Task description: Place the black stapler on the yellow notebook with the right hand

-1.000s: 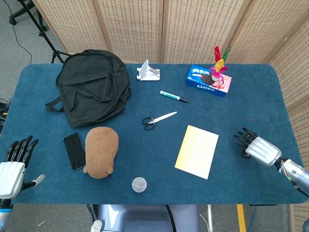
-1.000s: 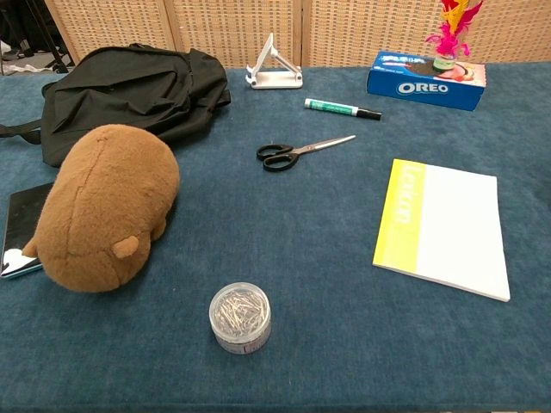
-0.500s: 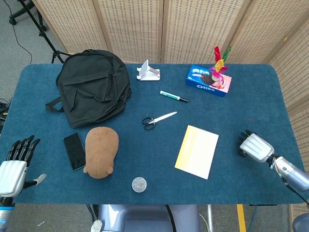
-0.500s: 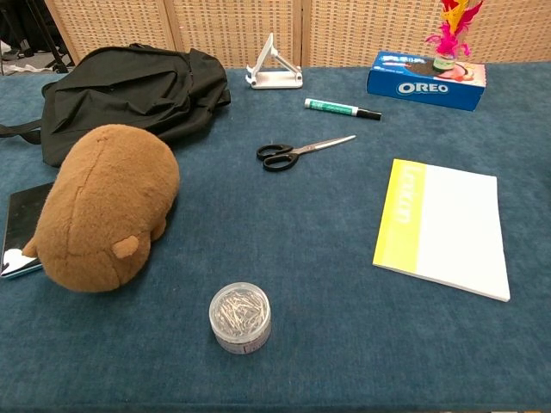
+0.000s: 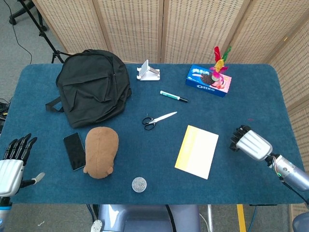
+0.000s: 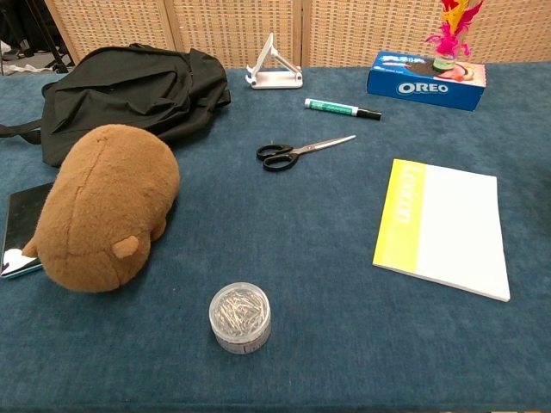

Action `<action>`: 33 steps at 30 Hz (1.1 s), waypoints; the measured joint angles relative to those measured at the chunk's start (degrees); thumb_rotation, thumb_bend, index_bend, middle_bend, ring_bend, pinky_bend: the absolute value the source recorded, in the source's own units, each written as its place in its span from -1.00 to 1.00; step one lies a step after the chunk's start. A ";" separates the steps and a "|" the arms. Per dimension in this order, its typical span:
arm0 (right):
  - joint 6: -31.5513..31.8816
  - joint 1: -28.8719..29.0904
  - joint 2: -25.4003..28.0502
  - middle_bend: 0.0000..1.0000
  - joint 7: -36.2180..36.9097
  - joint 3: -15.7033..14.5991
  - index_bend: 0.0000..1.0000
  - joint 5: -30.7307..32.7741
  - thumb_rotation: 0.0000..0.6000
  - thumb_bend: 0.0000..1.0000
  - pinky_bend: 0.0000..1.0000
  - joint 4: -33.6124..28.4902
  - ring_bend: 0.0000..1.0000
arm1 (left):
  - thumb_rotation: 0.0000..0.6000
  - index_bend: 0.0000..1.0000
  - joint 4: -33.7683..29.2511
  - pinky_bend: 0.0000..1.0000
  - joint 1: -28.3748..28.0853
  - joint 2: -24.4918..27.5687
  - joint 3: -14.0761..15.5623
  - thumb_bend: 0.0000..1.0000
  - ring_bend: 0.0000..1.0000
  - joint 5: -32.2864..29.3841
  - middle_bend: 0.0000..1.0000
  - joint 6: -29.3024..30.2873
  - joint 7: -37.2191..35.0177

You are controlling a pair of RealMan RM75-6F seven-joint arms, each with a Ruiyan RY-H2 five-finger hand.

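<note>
Hovering low over the blue tabletop (image 5: 270,96) with the right hand (image 5: 250,144), just right of the yellow notebook (image 5: 197,151) and apart from it; fingers curled under, dark tips turned toward the notebook, nothing seen in the grasp. Hovering above the near left corner with the left hand (image 5: 13,164), fingers straight and spread, holding nothing. Lying flat near the right-hand front of the tabletop as for the notebook (yellow strip along its left edge, paler beyond), cover bare. Cannot make out the black stapler in either view. Spread elsewhere: scissors (image 5: 158,119) and green marker (image 5: 174,96) beyond the notebook, Oreo box (image 5: 208,80) at the back, black backpack (image 5: 92,87) far left, brown plush toy (image 5: 101,152) beside a phone (image 5: 75,151), round tub of clips (image 5: 139,184) at the front edge.
</note>
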 measured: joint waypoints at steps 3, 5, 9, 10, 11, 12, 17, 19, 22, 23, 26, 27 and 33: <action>5.55 1.50 0.79 -0.01 -0.57 0.33 0.10 0.30 1.00 0.03 -0.32 -1.16 -0.26 | 1.00 -1.00 -0.24 -1.00 0.09 0.31 0.16 -1.00 -1.00 0.38 -1.00 0.32 -0.72; 8.53 3.00 1.26 -0.01 -1.15 0.46 0.10 0.33 1.00 0.03 -0.31 -2.31 -0.26 | 1.00 -1.00 -0.35 -1.00 0.21 0.51 0.26 -1.00 -1.00 0.66 -1.00 0.68 -0.99; 11.90 6.98 2.14 -0.01 -3.23 0.42 0.10 -0.19 1.00 0.03 -0.29 -6.91 -0.25 | 1.00 -1.00 -0.51 -1.00 0.23 0.97 0.35 -1.00 -1.00 1.29 -1.00 1.09 -1.62; 11.99 7.78 2.31 -0.01 -4.08 0.30 0.10 -0.47 1.00 0.03 -0.29 -8.11 -0.25 | 1.00 -1.00 -0.54 -1.00 0.22 1.06 0.38 -1.00 -1.00 1.36 -1.00 1.11 -1.79; 11.90 8.52 2.49 -0.01 -4.97 0.11 0.10 -0.81 1.00 0.03 -0.29 -9.38 -0.25 | 1.00 -1.00 -0.61 -1.00 0.21 1.16 0.42 -1.00 -1.00 1.38 -1.00 1.09 -2.03; 11.48 9.45 2.73 0.00 -6.18 -0.21 0.10 -1.31 1.00 0.03 -0.29 -11.21 -0.25 | 1.00 -1.00 -0.72 -1.00 0.21 1.33 0.49 -1.00 -1.00 1.41 -1.00 1.06 -2.52; 6.92 12.27 4.16 0.00 -12.24 -1.71 0.10 -3.24 1.00 0.03 -0.29 -20.56 -0.25 | 1.00 -1.00 -0.88 -1.00 0.30 2.42 0.73 -1.00 -1.00 1.17 -1.00 1.03 -5.18; 4.74 13.19 5.12 0.00 -15.29 -2.20 0.10 -3.92 1.00 0.03 -0.29 -25.96 -0.25 | 1.00 -1.00 -0.77 -1.00 0.31 2.70 0.66 -1.00 -1.00 0.61 -1.00 0.94 -5.78; 0.54 14.53 6.91 0.00 -20.54 -2.77 0.10 -4.65 1.00 0.03 -0.29 -34.96 -0.25 | 1.00 -1.00 -0.59 -1.00 0.27 2.97 0.53 -1.00 -1.00 -0.30 -1.00 0.53 -6.39; -1.12 14.94 7.51 0.00 -22.32 -2.92 0.10 -4.79 1.00 0.03 -0.29 -37.81 -0.25 | 1.00 -1.00 -0.57 -1.00 0.28 3.06 0.53 -1.00 -1.00 -0.37 -1.00 0.48 -6.51; -7.96 16.14 9.48 0.00 -28.30 -3.28 0.10 -4.81 1.00 0.03 -0.29 -46.64 -0.25 | 1.00 -1.00 -0.50 -1.00 0.42 3.16 0.61 -1.00 -1.00 -0.30 -1.00 0.73 -6.69; -10.89 16.44 10.27 0.00 -30.58 -3.33 0.10 -4.53 1.00 0.03 -0.29 -49.70 -0.25 | 1.00 -1.00 -0.48 -1.00 0.47 3.18 0.60 -1.00 -1.00 -0.31 -1.00 0.86 -6.77; -18.09 16.35 12.39 0.00 -39.26 -3.22 0.10 -3.04 1.00 0.03 -0.29 -58.46 -0.25 | 1.00 -1.00 -0.42 -1.00 0.37 3.17 0.49 -1.00 -1.00 -0.87 -1.00 0.48 -6.80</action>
